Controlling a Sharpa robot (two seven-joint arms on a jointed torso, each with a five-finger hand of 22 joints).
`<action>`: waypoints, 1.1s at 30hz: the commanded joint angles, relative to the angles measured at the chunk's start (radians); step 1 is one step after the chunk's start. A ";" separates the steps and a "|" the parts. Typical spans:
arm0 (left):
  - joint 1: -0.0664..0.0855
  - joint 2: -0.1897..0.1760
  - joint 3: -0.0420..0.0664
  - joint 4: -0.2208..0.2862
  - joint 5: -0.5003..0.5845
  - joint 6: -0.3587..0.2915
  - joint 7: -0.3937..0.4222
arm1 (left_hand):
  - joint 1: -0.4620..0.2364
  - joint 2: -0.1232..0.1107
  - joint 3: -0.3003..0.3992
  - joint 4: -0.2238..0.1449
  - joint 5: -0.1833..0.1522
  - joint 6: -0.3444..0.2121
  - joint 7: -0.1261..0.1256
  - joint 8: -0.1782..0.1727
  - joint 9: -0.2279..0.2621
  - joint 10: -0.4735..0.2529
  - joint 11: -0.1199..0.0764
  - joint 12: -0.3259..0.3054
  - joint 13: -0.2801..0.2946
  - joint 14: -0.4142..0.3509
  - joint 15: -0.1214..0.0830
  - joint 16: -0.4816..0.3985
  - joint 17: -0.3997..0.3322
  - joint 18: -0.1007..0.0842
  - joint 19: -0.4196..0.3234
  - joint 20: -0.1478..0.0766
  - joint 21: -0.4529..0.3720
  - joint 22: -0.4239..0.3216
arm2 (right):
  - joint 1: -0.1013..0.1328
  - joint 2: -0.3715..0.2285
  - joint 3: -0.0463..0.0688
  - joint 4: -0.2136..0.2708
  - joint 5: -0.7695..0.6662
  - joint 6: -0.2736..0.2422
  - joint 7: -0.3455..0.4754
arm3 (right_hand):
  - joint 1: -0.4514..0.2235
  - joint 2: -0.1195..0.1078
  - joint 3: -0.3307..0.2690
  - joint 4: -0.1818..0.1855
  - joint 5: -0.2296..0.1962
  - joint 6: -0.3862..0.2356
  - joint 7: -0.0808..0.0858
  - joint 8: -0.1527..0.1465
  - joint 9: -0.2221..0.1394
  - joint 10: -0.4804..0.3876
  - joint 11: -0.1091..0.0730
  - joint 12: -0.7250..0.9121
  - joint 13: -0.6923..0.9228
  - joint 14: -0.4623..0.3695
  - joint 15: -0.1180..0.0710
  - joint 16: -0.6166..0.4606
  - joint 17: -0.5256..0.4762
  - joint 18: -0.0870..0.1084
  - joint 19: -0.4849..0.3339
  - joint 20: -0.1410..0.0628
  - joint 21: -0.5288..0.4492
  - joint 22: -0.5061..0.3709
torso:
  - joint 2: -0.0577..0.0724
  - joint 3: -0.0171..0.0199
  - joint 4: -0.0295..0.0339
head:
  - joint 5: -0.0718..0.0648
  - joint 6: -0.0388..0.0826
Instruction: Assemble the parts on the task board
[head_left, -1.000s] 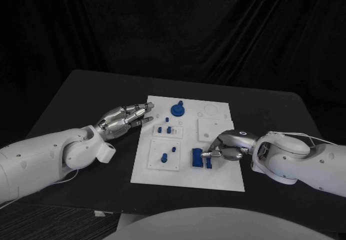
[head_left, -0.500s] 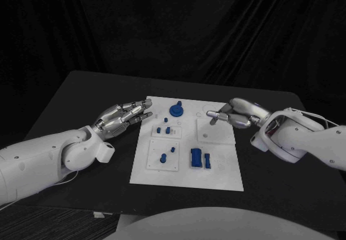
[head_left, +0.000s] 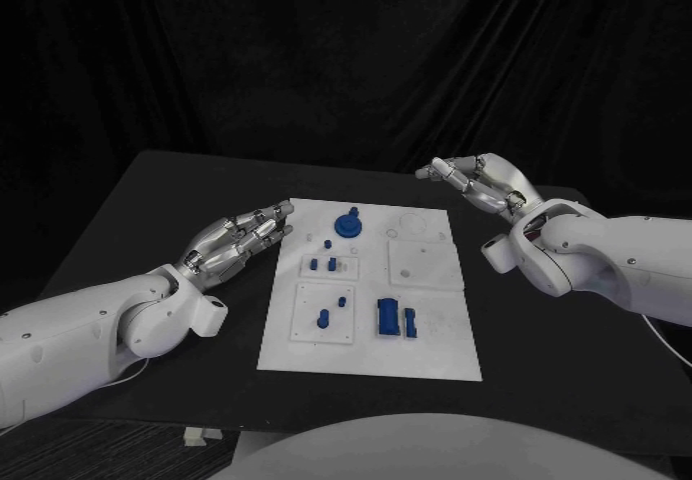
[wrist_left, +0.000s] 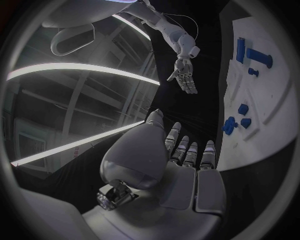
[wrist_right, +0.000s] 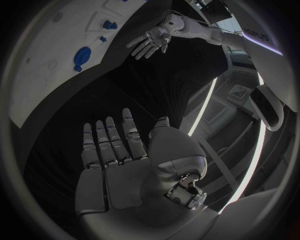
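The white task board (head_left: 433, 345) lies in the middle of the black table. On it are a round blue knob part (head_left: 351, 222), four small blue pegs (head_left: 326, 264), a blue peg piece (head_left: 325, 319) and two upright blue blocks (head_left: 392, 316). My left hand (head_left: 238, 240) hovers beside the board's left edge, fingers straight and apart, holding nothing. My right hand (head_left: 483, 182) is raised beyond the board's far right corner, fingers spread, empty. The left wrist view shows the left hand's fingers (wrist_left: 187, 152) beside the board (wrist_left: 265, 90). In the right wrist view the flat palm (wrist_right: 112, 165) is far from the board (wrist_right: 56, 55).
The black table (head_left: 159, 200) extends left and right of the board. Recessed square plates (head_left: 426, 263) and round holes (head_left: 423, 219) mark the board's right half. A black curtain hangs behind the table.
My right hand rose from the blue blocks at the board's near right, let go, moved up past the far right corner and opened. The left hand barely moved.
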 joint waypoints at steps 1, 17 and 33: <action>-0.003 -0.001 0.002 0.005 -0.048 -0.033 0.156 | -0.010 0.005 -0.009 0.000 -0.011 -0.036 -0.010 -0.019 -0.004 -0.015 -0.007 -0.021 -0.003 -0.007 -0.003 -0.004 -0.003 0.010 -0.009 -0.002 -0.005 -0.003 | -0.010 0.009 0.000 -0.012 0.128 0.060 0.086 | 0.010 -0.001 -0.007 0.002 0.001 -0.081 -0.030 -0.004 -0.005 -0.111 -0.023 -0.031 -0.097 -0.129 -0.008 -0.074 -0.025 0.020 -0.137 0.005 -0.014 -0.169 | -0.017 0.0000 -0.0017 | 0.000 0.000; -0.008 0.000 0.002 0.006 -0.057 -0.068 0.154 | -0.105 0.019 -0.063 -0.001 -0.176 -0.190 -0.089 -0.061 -0.017 -0.052 -0.085 -0.101 -0.013 -0.007 -0.001 -0.004 -0.003 0.008 -0.009 -0.002 -0.006 -0.004 | -0.060 0.038 0.000 -0.040 0.172 0.095 0.131 | 0.007 -0.014 0.019 0.001 0.008 -0.554 -0.168 -0.039 -0.036 -0.459 -0.234 -0.154 -0.284 -0.418 -0.109 -0.200 -0.067 0.026 -0.285 -0.066 -0.045 -0.409 | -0.044 0.0105 -0.0254 | 0.043 0.000; -0.009 0.001 0.002 0.004 -0.057 -0.075 0.148 | -0.108 0.021 -0.064 -0.001 -0.174 -0.192 -0.090 -0.061 -0.017 -0.053 -0.079 -0.101 -0.013 -0.007 -0.006 -0.004 -0.003 0.008 -0.009 -0.009 -0.006 -0.004 | -0.070 0.045 0.000 -0.051 0.173 0.108 0.126 | 0.009 -0.013 0.027 0.001 0.009 -0.541 -0.157 -0.036 -0.035 -0.459 -0.208 -0.145 -0.283 -0.418 -0.102 -0.200 -0.067 0.027 -0.285 -0.065 -0.045 -0.409 | -0.045 0.0175 -0.0131 | 0.011 0.000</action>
